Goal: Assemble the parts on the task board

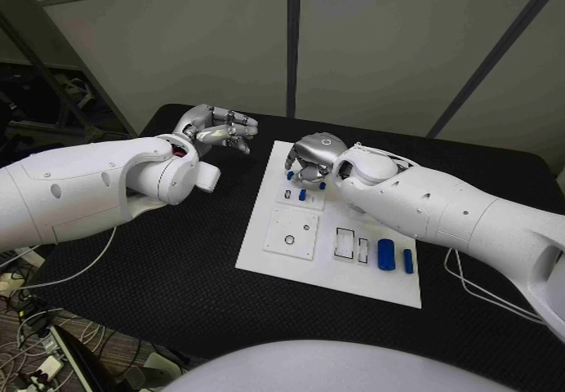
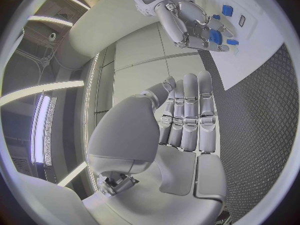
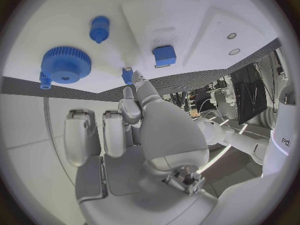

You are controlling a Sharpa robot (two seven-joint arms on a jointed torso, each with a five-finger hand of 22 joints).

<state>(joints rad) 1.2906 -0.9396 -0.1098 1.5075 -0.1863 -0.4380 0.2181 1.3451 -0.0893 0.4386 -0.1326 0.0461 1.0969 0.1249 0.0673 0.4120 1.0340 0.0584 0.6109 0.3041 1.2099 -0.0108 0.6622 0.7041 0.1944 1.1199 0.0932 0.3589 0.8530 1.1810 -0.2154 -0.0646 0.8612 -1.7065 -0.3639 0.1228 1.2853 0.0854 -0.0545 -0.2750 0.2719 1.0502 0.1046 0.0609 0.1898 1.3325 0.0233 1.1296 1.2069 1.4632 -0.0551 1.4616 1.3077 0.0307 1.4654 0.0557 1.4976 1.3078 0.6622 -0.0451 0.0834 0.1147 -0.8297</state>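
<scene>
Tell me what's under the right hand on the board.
The right hand hovers over the task board's far end. Beneath it lie a blue gear, a small blue peg and a blue block. In the head view, the hand covers the gear.

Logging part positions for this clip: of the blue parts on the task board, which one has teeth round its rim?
The blue gear, broad and round, seen from the right wrist. The blue square block and the small blue peg nearby have no teeth.
</scene>
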